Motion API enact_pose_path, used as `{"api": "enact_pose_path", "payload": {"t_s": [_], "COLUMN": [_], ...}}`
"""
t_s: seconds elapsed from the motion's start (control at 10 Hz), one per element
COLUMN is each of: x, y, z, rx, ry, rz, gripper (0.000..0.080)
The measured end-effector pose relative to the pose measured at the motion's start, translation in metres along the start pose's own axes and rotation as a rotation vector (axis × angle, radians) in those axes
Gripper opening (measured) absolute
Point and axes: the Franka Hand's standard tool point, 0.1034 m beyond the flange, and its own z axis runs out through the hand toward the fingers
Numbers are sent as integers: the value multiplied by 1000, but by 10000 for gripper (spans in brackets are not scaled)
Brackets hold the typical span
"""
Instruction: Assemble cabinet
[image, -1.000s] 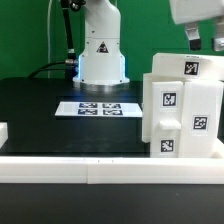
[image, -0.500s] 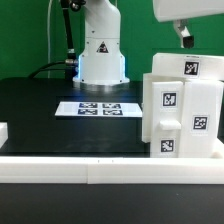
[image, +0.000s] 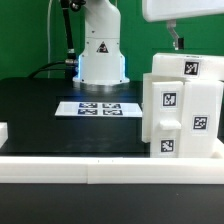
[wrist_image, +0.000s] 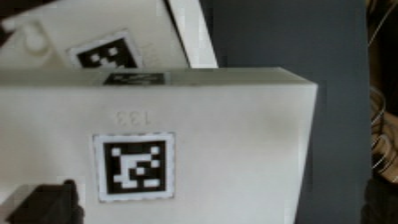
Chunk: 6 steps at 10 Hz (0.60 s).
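The cabinet (image: 185, 110) is a large white box with several black-and-white tags, standing on the black table at the exterior view's right. My gripper (image: 178, 40) hangs just above its top at the upper edge of the view, touching nothing. In the wrist view the cabinet's white tagged top (wrist_image: 214, 110) fills the picture. One dark fingertip (wrist_image: 45, 205) shows at one side and the other sits at the far edge, so my gripper (wrist_image: 214, 212) is open and empty.
The marker board (image: 100, 108) lies flat in the middle of the table. The robot's white base (image: 102, 55) stands behind it. A long low white rail (image: 100, 165) edges the table's front. A small white part (image: 3, 135) shows at the left edge.
My gripper has turned above the cabinet, staying open. The cabinet has not moved.
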Motion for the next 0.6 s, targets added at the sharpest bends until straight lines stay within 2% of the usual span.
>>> {"api": "enact_pose_path", "payload": {"t_s": [0.3,0.6], "x": [-1,-5], "y": [4,6], "z": [1,6], "rx": [-11,-22], "ry": [-13,-22], "rz": [-442,-766], "gripper": [797,797]}}
